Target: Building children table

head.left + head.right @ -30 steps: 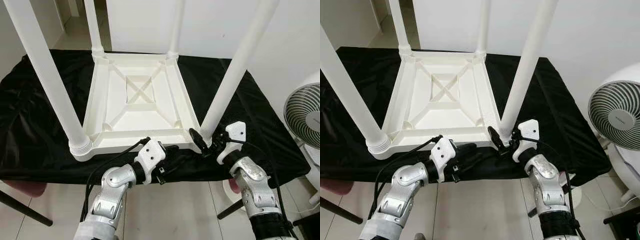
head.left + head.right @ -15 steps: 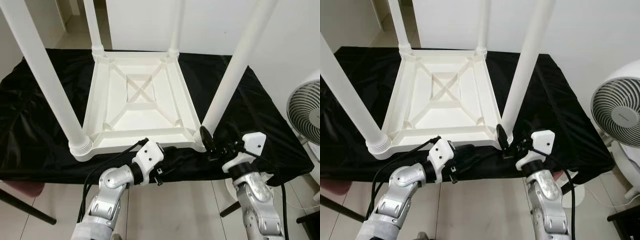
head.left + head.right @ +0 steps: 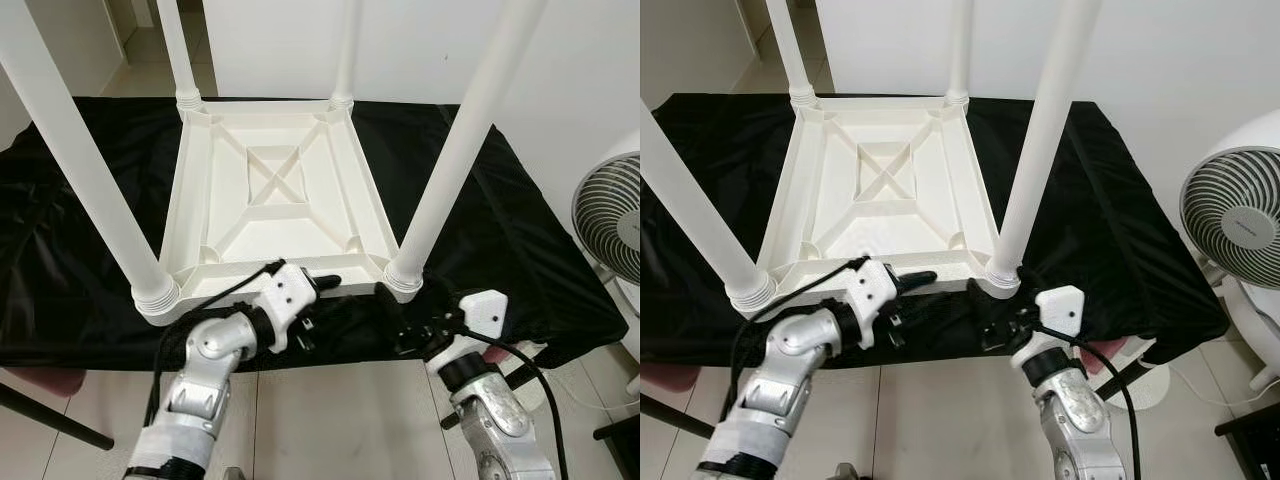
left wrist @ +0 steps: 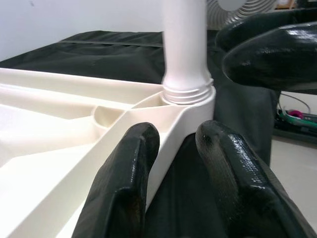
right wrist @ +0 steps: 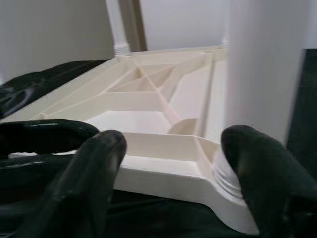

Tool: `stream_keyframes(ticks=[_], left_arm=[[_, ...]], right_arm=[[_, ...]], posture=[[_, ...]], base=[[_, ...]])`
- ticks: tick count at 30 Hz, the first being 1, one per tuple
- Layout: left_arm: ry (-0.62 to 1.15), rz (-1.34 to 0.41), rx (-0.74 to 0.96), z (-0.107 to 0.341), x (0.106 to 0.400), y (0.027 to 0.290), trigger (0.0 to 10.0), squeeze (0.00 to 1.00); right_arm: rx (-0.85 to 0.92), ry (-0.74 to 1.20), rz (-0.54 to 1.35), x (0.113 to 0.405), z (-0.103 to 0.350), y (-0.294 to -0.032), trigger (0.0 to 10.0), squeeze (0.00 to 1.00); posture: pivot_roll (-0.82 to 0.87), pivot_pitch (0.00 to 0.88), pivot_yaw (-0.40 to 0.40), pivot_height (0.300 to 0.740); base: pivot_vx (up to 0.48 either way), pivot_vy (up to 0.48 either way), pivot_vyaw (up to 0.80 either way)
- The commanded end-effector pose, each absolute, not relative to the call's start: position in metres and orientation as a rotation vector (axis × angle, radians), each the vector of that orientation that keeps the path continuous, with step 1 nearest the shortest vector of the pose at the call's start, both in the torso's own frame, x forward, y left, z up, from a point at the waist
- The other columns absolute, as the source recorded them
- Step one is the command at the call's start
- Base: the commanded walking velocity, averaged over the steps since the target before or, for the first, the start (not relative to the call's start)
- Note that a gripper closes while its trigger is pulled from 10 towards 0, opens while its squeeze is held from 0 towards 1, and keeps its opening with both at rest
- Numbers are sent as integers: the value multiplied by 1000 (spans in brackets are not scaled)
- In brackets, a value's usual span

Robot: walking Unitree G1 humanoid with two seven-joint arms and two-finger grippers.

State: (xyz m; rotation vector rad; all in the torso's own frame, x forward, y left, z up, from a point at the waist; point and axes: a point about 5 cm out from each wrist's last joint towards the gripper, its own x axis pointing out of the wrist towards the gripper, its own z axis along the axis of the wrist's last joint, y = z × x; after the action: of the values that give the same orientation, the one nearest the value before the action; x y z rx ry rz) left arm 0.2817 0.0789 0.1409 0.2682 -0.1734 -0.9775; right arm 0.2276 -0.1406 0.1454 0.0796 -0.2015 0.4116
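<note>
- Jaws: left gripper (image 3: 318,290) has its jaws straddling the near rim of the children table (image 3: 275,190), one finger over the rim, one under against the black cloth (image 3: 80,220); not clearly clamped, so cannot tell if it grips. Right gripper (image 3: 400,318) jaws spread wide, nothing between them, just in front of the near-right leg (image 3: 455,150).
- Table location: upside down on the cloth-covered bench, underside ribs facing up.
- Progress: all four legs stand upright in their corner sockets; near-left leg (image 3: 80,170) and near-right leg both show threaded collars at the base. Looks mostly assembled. Likely left: confirm legs are tight, then flip upright.
- Edges: table's near rim sits close to the bench's front edge, little margin there.
- Room: cloth free on both sides, almost none behind. Fan (image 3: 610,215) stands near on the right; watch it on any flip or swing.
</note>
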Motion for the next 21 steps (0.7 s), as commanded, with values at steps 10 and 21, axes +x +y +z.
stream_keyframes(ticks=[10,21], left_arm=[[-210,-808,172,153,288,83,10000,0],[-187,-822,187,150,284,80,10000,0]], right_arm=[[67,-144,529,252,139,-129,10000,0],[-12,-171,384,275,146,-166,10000,0]], posture=[[69,60,-32,740],[70,59,-35,740]], base=[[0,0,0],[0,0,0]])
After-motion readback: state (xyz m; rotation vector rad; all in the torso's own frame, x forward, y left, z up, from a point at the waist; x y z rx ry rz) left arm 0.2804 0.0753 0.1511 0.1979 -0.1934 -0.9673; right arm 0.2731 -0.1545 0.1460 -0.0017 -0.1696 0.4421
